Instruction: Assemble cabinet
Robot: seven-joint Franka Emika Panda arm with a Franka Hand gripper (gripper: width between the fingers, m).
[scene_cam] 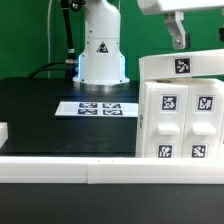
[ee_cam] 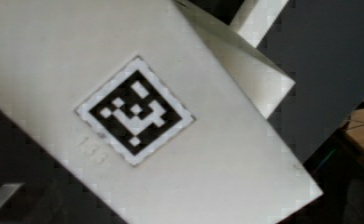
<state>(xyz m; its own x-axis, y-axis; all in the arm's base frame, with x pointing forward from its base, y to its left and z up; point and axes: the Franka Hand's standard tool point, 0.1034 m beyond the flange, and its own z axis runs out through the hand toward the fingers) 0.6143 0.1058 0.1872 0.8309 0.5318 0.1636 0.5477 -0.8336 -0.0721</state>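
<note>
- The cabinet [scene_cam: 185,125] stood on the black surface [scene_cam: 40,115] at the exterior view's right, directly beneath the jaws, which hung just above its top.
- Whether the jaws were parted or held anything could not be told.
- Square black-and-white tags [scene_cam: 183,66] marked the cabinet's faces, and a warning triangle [scene_cam: 100,47] showed on the arm's base [scene_cam: 100,68].

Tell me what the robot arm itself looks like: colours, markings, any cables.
The arm's base is glossy white and rounded, with a dark triangular sticker on its front and a blue light near its foot. Black cables run beside it. The pincer has a pale body and grey fingers.
</note>
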